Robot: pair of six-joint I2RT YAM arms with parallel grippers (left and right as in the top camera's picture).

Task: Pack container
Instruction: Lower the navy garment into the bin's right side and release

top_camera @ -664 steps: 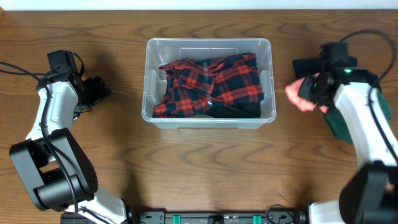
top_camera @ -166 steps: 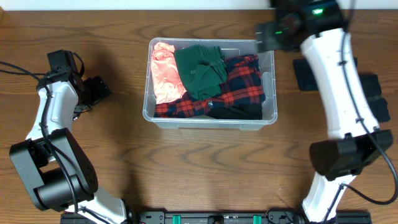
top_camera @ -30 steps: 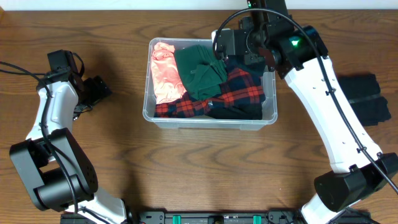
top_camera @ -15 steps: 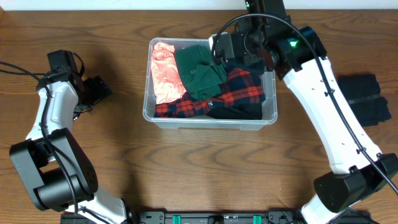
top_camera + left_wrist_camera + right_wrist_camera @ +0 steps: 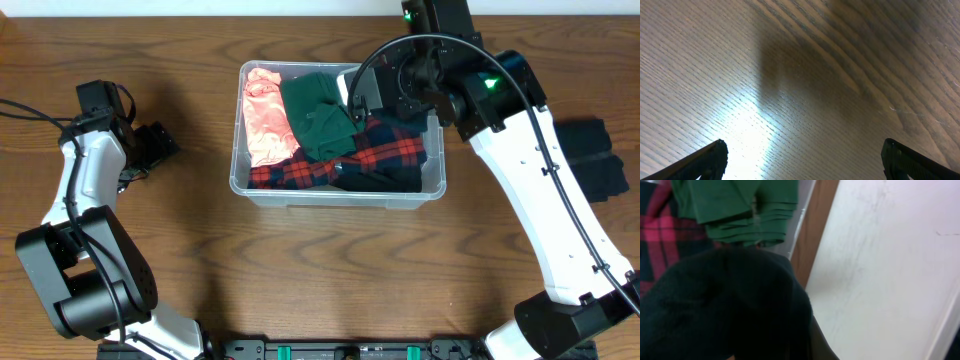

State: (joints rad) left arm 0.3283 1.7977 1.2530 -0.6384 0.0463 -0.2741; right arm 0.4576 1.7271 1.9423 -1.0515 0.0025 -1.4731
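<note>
The container (image 5: 335, 196) sits mid-table (image 5: 320, 275), with pink (image 5: 265, 115), green (image 5: 320, 115) and plaid (image 5: 390, 150) clothes inside. The right tool (image 5: 362, 98) hangs over its back right corner, clamped on a dark cloth (image 5: 725, 310). The left tool (image 5: 160, 143) is parked well off to the left, fingers apart.

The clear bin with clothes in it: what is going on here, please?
The right pincer holds a dark cloth over the back of the clear plastic rectangular bin, which contains a pink cloth, a green garment and a red plaid shirt. The left pincer is open and empty over the brown wooden table.
</note>
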